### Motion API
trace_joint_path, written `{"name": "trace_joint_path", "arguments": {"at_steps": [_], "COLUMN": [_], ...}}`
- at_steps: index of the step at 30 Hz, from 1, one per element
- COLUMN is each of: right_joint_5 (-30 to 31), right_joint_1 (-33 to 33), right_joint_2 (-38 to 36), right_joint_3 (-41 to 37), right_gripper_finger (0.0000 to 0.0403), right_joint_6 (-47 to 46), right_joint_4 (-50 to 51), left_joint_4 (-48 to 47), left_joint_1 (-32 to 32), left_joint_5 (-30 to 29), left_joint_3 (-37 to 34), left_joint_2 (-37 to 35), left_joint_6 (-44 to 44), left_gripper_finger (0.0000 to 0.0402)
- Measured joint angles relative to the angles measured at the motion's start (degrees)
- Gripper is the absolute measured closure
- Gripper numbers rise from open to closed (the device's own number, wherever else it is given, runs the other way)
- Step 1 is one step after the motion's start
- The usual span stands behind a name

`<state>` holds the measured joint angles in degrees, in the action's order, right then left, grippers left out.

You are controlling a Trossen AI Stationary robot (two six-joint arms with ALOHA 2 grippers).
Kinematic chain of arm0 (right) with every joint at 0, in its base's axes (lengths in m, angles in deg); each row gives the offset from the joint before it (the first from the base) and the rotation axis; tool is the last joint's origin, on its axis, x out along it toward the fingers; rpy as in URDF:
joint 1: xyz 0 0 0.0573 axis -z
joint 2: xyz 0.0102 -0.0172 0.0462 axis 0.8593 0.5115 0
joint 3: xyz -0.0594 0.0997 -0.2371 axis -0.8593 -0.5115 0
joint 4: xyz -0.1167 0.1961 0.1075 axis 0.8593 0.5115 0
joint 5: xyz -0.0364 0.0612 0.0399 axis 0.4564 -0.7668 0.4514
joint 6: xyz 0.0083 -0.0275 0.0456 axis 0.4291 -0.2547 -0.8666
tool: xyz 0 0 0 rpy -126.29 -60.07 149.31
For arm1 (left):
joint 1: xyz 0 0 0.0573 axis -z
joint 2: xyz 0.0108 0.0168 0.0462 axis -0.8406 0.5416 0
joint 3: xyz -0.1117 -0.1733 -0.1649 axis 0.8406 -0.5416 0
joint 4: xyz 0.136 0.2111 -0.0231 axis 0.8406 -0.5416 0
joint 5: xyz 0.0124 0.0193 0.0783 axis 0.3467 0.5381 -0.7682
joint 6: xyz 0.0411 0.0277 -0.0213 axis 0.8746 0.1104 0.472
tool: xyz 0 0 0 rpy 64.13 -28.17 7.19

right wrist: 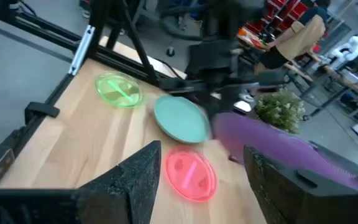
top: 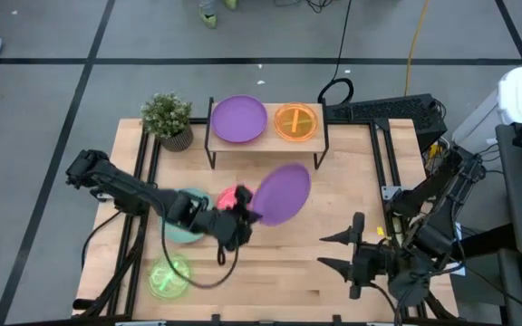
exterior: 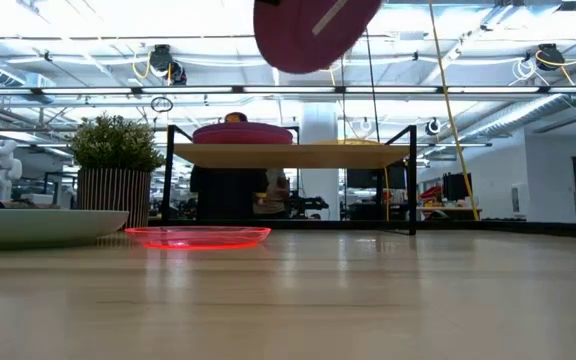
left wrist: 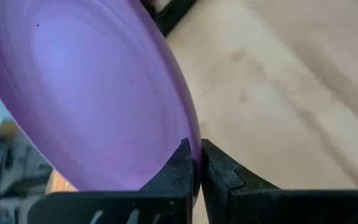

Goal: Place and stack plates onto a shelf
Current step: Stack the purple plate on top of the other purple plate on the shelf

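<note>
While the left gripper pinches a big round purple plastic plate in front of the small wooden shelf, the right gripper waits open, farther off.

A small green potted plant in a ribbed pot stands on the light wooden tabletop's far left corner.

Bare light-wood table lies open between the low wooden shelf and the right claw. A lifted purple round plastic plate and the left arm block the table's left-centre, beside a potted plant.
</note>
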<state>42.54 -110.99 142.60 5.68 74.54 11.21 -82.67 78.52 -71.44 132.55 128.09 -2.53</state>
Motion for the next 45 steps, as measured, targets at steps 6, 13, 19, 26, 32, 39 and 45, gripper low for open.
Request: {"name": "trace_joint_path", "arguments": {"at_steps": [6, 13, 19, 26, 32, 39, 45], "right_joint_5": [0.9, 1.0, 1.0, 1.0, 0.9, 0.9, 0.9], "right_joint_1": [-1.3, -1.2, -1.1, -1.0, -1.0, -1.0, -0.9], "right_joint_2": [0.0, 0.0, 0.1, 0.1, 0.1, 0.1, 0.1], "right_joint_3": [0.0, -1.0, -2.7, -2.7, -2.7, -2.7, -2.7], "right_gripper_finger": [0.0195, 0.0195, 0.0195, 0.0195, 0.0195, 0.0195, 0.0195], "right_joint_6": [-1.8, -4.2, -4.0, -5.2, -5.4, -5.3, -5.0], "right_joint_4": [2.9, 3.3, 2.9, 2.5, 2.3, 2.1, 2.1], "left_joint_4": [-9.2, -17.2, -21.7, -26.3, -27.3, -30.5, -32.2], "left_joint_1": [-7.7, -18.4, -26.7, -31.3, -31.9, -32.3, -33.9], "left_joint_5": [0.4, 0.5, 4.2, 5.2, 5.4, 5.6, 5.5], "left_joint_3": [7.9, 12.2, 12.2, 12.2, 11.8, 11.7, 11.7], "left_joint_2": [-0.9, -0.9, -0.9, -0.8, -0.8, -0.7, -0.7], "left_joint_6": [-1.8, -3.6, -3.8, -3.5, 2.8, 9.3, 8.1], "left_gripper_finger": [0.0389, 0.0389, 0.0389, 0.0382, 0.0374, 0.0371, 0.037]}}
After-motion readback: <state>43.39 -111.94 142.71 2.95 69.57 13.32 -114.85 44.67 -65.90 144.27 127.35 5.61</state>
